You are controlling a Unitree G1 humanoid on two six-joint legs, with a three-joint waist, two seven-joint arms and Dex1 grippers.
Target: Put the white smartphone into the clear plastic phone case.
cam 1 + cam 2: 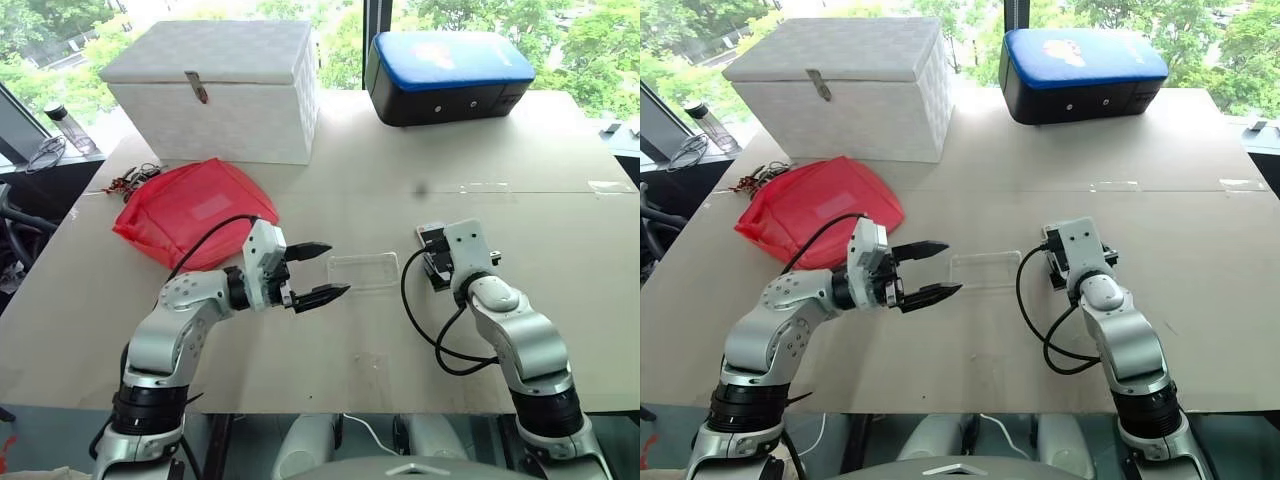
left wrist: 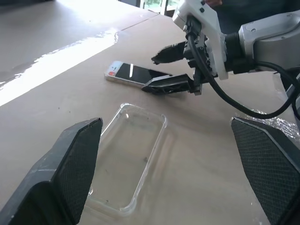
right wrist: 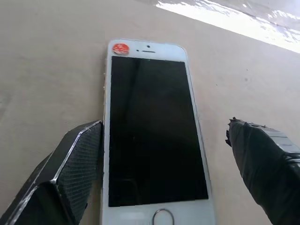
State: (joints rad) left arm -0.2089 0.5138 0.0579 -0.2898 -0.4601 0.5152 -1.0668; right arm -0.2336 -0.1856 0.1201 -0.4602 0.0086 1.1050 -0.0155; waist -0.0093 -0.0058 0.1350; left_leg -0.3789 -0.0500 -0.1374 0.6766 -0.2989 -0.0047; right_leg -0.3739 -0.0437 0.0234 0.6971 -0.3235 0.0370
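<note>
The white smartphone (image 3: 152, 131) lies flat on the table, black screen up, with a red dot at its top corner. My right gripper (image 3: 163, 126) is open and low over it, one finger on each long side; the left finger (image 3: 77, 168) stands right beside the phone's edge. In the left wrist view the same gripper (image 2: 149, 73) hovers at the phone (image 2: 133, 72). The clear plastic phone case (image 1: 363, 270) lies open side up just left of the phone. My left gripper (image 1: 338, 270) is open and empty, pointing sideways at the case's left end.
A red pouch (image 1: 195, 210) lies behind the left arm, with a white latched box (image 1: 215, 90) beyond it. A blue-topped black case (image 1: 445, 75) sits at the back right. A bottle (image 1: 70, 125) stands off the table's left side.
</note>
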